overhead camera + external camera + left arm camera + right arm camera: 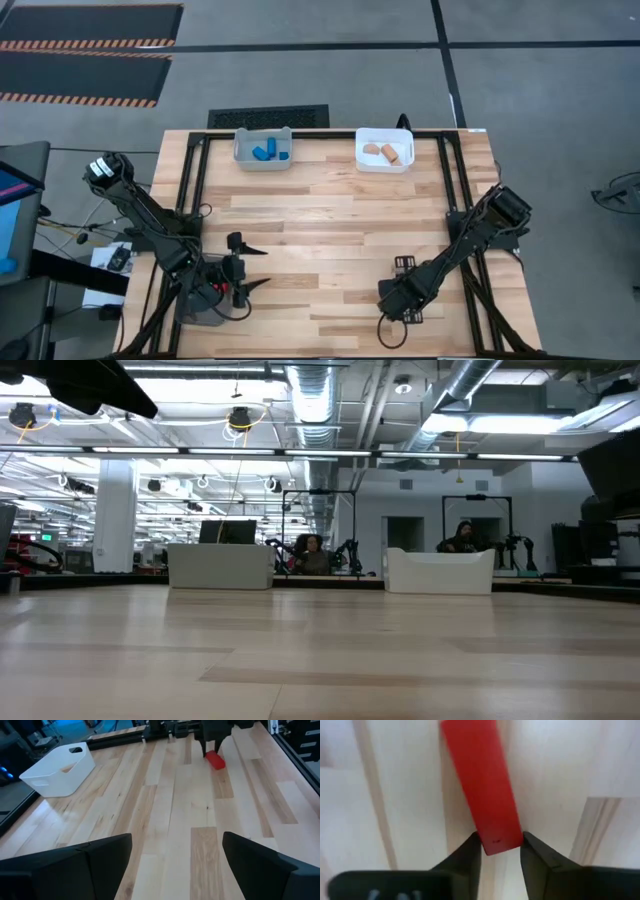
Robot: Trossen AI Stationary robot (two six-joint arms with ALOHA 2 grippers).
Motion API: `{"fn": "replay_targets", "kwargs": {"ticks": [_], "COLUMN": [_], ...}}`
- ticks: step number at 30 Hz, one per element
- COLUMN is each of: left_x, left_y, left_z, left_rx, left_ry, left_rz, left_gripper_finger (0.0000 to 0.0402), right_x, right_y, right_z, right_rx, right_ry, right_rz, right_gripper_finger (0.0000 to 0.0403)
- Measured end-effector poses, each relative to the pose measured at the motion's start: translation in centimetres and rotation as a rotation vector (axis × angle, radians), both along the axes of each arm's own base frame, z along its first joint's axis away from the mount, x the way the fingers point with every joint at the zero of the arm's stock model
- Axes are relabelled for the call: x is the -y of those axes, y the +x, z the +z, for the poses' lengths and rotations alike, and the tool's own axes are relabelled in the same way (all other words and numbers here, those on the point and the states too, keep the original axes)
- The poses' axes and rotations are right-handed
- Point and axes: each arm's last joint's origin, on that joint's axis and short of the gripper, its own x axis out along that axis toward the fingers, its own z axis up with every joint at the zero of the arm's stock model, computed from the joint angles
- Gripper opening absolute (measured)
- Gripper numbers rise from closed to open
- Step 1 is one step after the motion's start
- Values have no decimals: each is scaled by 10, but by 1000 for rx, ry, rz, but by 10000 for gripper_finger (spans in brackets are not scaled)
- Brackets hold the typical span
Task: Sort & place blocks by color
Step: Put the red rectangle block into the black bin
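A red cuboid block (480, 780) lies flat on the wooden table near its front right; in the left wrist view the red block (216, 760) shows under my right gripper (214, 745). My right gripper (499, 842) points down and is shut on one end of it. In the high view the right arm (400, 295) hides the block. My left gripper (175, 865) stands open above the table's front left (248, 268), holding nothing. Blue blocks (266, 152) lie in the grey bin (243, 150), tan blocks (384, 152) in the white bin (366, 160). My right gripper pinches the red block's end (495, 845) between its two fingers (467, 857), one on each long side. The fingers come from above, pointing down, and lie across the block. The block lies flat on the table, most of its length reaching out past the fingers.
The two bins stand side by side at the table's far edge; the white bin (60, 767) also shows in the left wrist view. A black frame rail (452, 180) runs along the table's sides. Bare wood lies between the arms and the bins.
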Motion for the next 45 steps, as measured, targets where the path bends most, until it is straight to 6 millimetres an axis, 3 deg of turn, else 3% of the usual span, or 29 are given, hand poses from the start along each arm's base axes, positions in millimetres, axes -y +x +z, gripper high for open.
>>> {"fn": "replay_targets", "kwargs": {"ticks": [4,9,18,26,36,45], "left_x": [0,0,14,33,21,17], "left_y": [0,0,12,30,58,60], "left_z": [0,0,-14,-28,-30,-32], "left_rx": [0,0,3,71,123,108], "left_ry": [1,2,45,110,9,-33], "left_rz": [0,-1,-54,-118,-100,-92], "left_gripper_finger": [304,304,304,304,304,304], "right_x": [0,0,0,16,24,22], "right_y": [6,16,70,117,153,162], "right_z": [1,5,24,26,0,-2], "right_rx": [37,172,698,1071,1176,1220], "right_ry": [21,38,133,144,124,74], "right_rz": [-29,-65,-108,-151,-118,-103], "right_gripper_finger": [89,99,111,112,113,113]}}
